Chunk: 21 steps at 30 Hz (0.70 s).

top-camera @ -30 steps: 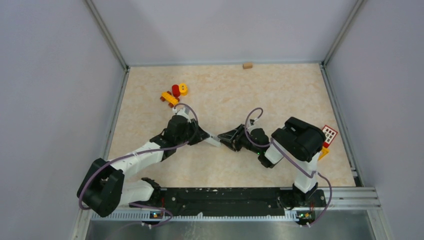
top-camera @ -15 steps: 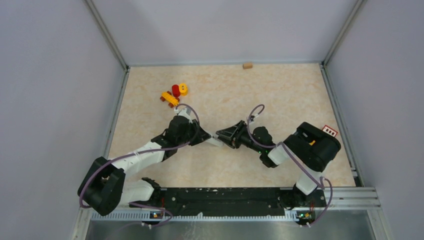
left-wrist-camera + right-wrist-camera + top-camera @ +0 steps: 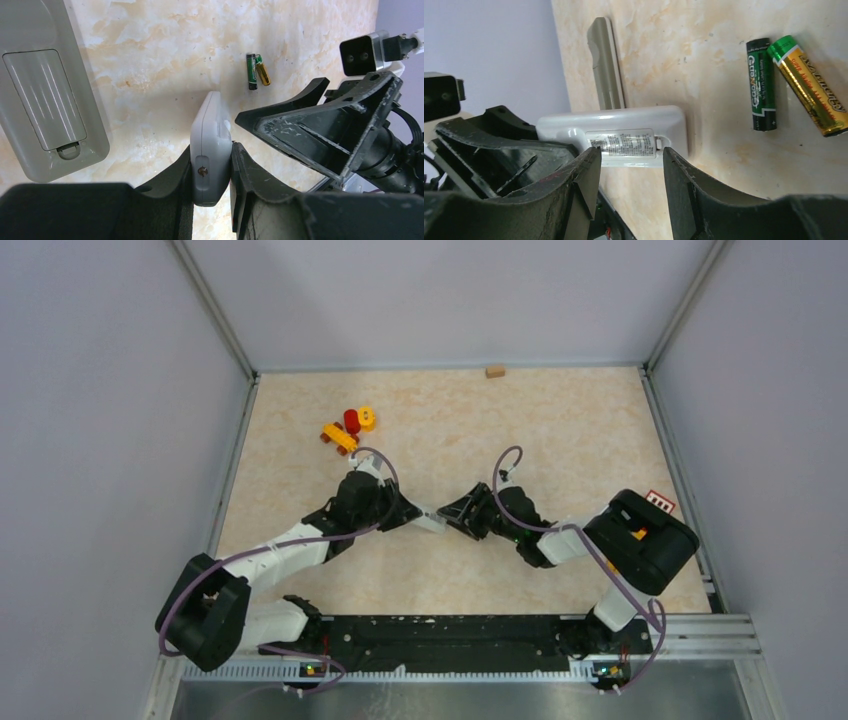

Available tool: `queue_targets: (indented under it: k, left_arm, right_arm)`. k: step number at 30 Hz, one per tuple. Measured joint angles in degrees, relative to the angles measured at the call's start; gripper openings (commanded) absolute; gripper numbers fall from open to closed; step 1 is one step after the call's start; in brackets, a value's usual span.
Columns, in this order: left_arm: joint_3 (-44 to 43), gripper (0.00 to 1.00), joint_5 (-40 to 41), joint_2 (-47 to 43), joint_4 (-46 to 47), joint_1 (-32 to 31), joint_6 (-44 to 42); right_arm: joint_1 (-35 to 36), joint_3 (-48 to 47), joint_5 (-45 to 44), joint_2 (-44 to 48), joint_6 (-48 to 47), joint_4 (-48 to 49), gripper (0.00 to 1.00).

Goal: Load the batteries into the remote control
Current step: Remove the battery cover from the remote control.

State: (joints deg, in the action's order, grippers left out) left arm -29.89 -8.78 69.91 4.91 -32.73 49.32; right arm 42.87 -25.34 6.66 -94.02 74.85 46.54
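My left gripper (image 3: 403, 512) (image 3: 211, 152) is shut on a white remote (image 3: 211, 135), held on its edge over the table. The remote also shows in the top view (image 3: 431, 523) and in the right wrist view (image 3: 624, 137), with its labelled back cover facing my right gripper (image 3: 631, 170). That gripper (image 3: 458, 513) is open and empty, its jaws just short of the remote's free end. Two batteries lie side by side on the table beyond the remote: a dark green-black one (image 3: 761, 85) (image 3: 251, 71) and an orange-gold one (image 3: 809, 92) (image 3: 263, 74). Other batteries are out of view.
A second, grey remote (image 3: 45, 100) lies back up beside my left gripper, its edge in the right wrist view (image 3: 605, 65). Red-yellow toy blocks (image 3: 350, 428) sit at the back left. A small wooden block (image 3: 495, 370) is at the back wall, a red-white card (image 3: 659, 503) at the right.
The right arm's elbow has swung out to the right and lower, while its gripper stayed by the remote's end. The left arm and the remote have not moved.
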Motion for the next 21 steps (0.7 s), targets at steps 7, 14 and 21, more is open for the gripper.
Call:
queue_targets:
  k: [7, 14, 21]
  left_arm:
    - [0.02, 0.00, -0.24, 0.00, 0.02, 0.02, 0.00]
    - [0.00, 0.00, -0.37, 0.00, 0.02, 0.02, 0.00]
    - [0.02, 0.00, -0.35, 0.02, 0.00, 0.07, 0.04]
  right_arm:
    - [-0.04, -1.09, 0.39, -2.78, -1.16, -0.31, 0.49]
    - [-0.15, -1.38, 0.76, -3.30, -1.42, 0.61, 0.41]
    - [-0.31, -2.16, 1.73, -5.09, -1.25, 3.17, 0.38]
